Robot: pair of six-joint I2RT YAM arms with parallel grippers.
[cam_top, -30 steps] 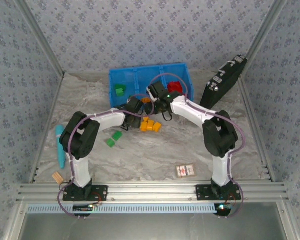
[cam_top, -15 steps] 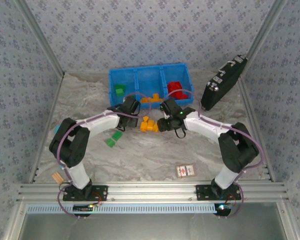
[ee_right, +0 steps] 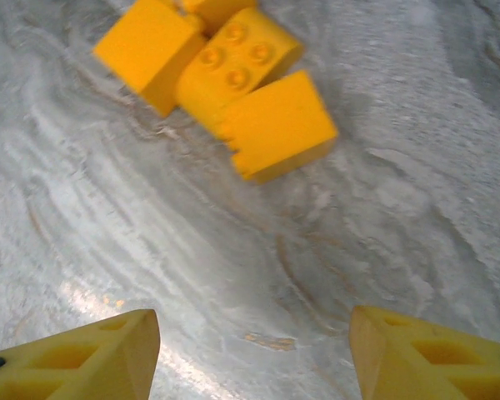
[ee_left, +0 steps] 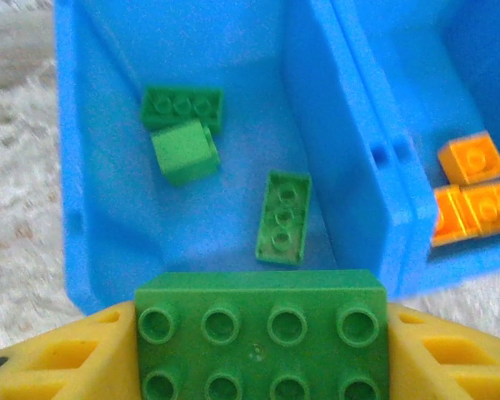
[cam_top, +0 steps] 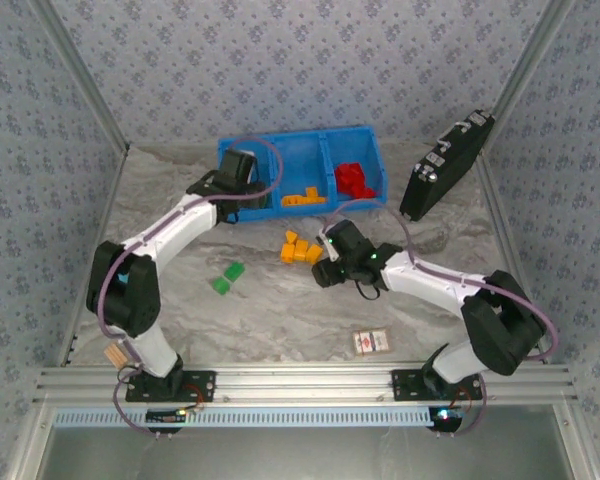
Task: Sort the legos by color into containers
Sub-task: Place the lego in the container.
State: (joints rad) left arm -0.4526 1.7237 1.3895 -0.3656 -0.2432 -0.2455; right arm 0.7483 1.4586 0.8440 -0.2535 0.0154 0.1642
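Note:
My left gripper (cam_top: 238, 170) hangs over the left compartment of the blue tray (cam_top: 300, 136), shut on a green brick (ee_left: 261, 321) clamped between its yellow fingers (ee_left: 75, 358). Below it in that compartment lie three green bricks (ee_left: 183, 152). Orange bricks (cam_top: 305, 197) lie in the middle compartment and red bricks (cam_top: 354, 179) in the right one. My right gripper (ee_right: 254, 346) stands open just above the bare table, a short way in front of a cluster of orange bricks (ee_right: 225, 75), seen from above as orange bricks (cam_top: 300, 248). Two green bricks (cam_top: 228, 277) lie on the table to their left.
A black rectangular device (cam_top: 445, 165) leans at the right wall. A red-and-white card (cam_top: 370, 342) lies near the front edge. A small wooden piece (cam_top: 113, 353) sits at the front left. The tray's divider wall (ee_left: 333, 167) rises right of the held brick.
My left arm has carried the green brick from the table's middle back over the tray's left compartment. The right gripper has moved away from the tray over the table and opened wider.

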